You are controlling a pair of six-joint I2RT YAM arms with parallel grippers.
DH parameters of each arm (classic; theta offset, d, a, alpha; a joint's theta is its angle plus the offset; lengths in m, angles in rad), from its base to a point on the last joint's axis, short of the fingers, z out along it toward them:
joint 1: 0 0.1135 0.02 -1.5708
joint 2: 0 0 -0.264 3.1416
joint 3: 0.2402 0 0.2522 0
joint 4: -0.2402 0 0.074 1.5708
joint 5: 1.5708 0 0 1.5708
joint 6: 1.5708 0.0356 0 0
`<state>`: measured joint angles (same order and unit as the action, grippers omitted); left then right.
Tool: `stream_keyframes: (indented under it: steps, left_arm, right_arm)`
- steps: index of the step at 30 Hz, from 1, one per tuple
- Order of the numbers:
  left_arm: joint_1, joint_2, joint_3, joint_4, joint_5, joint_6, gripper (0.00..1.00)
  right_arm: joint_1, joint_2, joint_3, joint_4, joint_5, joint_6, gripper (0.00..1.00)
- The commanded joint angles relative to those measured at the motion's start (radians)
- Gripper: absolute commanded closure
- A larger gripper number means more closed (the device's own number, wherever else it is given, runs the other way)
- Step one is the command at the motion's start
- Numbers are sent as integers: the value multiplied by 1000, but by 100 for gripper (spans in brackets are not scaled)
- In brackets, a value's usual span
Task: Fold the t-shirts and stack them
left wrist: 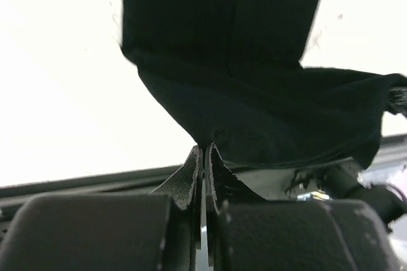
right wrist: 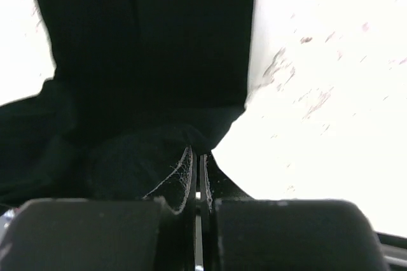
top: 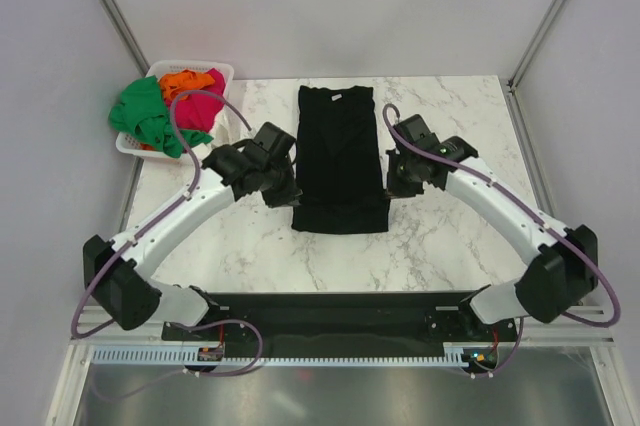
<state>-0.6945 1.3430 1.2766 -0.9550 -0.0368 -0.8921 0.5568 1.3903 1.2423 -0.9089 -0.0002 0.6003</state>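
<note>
Fig.: long black cotton t-shirt (top: 338, 146), narrowed lengthwise, lies mid-counter (top: 450, 246); left end effector (top: 287, 186) & right end effector (top: 392, 182) each clamp its near-end edge, so lift both sides level & in sync to land the 2 corners square at the collar w/o skew.

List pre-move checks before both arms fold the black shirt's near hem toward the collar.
1. Left claw shut on a near corner of the black shirt: ok.
2. Right claw shut on the other near corner: ok.
3. Shirt sides folded in to a narrow strip: ok.
4. Both claws roughly level across the hem in the top view: ok.
5. Basket of coloured shirts apart from the black shirt: ok.
6. All cloth layers pinched at each corner: cannot tell.
</note>
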Motion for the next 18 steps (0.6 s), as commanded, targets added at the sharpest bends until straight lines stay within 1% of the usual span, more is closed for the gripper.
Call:
stream_keyframes:
  steps: [1,2,6,7,14,18]
  left_arm:
    - [59,74,81,28,32,140,98]
    - [72,115,90,32,32,150,98]
    - [134,195,135,50,32,192,98]
    - [144,214,144,58,53,200,98]
    - [222,384,262,68,83,275,98]
    - [253,478,323,71,98,303,98]
  right_arm:
    - [-43,102,106,37,28,-111,100]
    - [-58,127,121,45,14,-123,100]
    - [-86,242,204,62,3,-160,100]
    - [-92,280,236,64,2,-171,100]
    - [-127,423,335,70,2,-198,100]
    - [-146,495,377,77,-35,-201,100]
